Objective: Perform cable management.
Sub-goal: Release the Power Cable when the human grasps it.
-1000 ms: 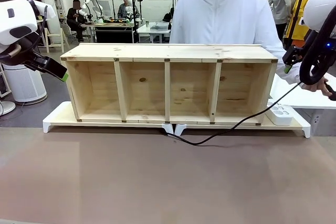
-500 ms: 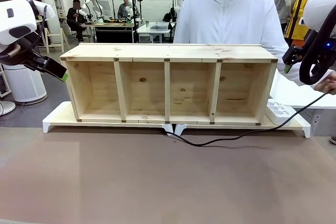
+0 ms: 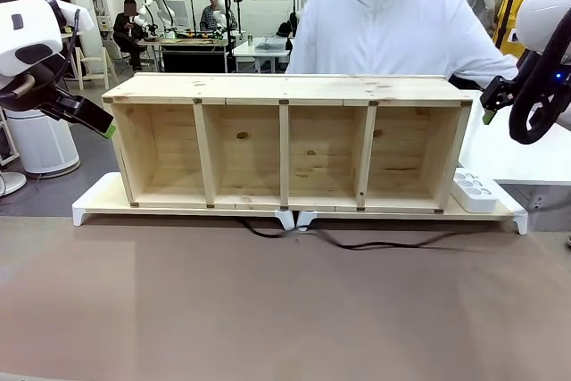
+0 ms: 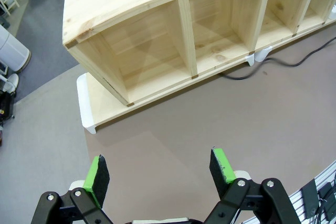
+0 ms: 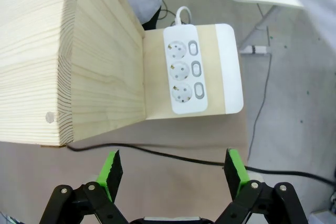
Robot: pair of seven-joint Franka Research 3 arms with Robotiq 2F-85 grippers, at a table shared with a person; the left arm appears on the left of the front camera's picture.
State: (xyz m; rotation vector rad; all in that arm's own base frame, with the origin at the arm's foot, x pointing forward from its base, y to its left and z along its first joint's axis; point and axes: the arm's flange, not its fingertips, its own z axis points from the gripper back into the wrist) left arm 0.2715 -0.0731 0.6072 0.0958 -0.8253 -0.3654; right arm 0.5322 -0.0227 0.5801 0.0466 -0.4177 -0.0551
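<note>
The thin black cable (image 3: 357,245) lies slack on the brown table along the front of the wooden shelf (image 3: 285,86). In the right wrist view the cable (image 5: 157,152) crosses just beyond my right gripper (image 5: 174,169), which hangs open above it with nothing between its pads. That gripper (image 3: 488,106) hovers by the shelf's right end. My left gripper (image 4: 159,170) is open too, high over bare table off the shelf's left end (image 3: 105,127). The cable (image 4: 294,62) shows far from it, under the shelf's front edge. The plug end is not visible.
A white power strip (image 5: 184,69) with three sockets rests on the white riser (image 3: 98,198) at the shelf's right end. A person in a white hoodie (image 3: 393,24) stands behind the shelf. A white side table (image 3: 526,162) stands at the right.
The cable, held up taut toward the person's hand at the right, has dropped flat onto the table. The hand has withdrawn. Both arms are still.
</note>
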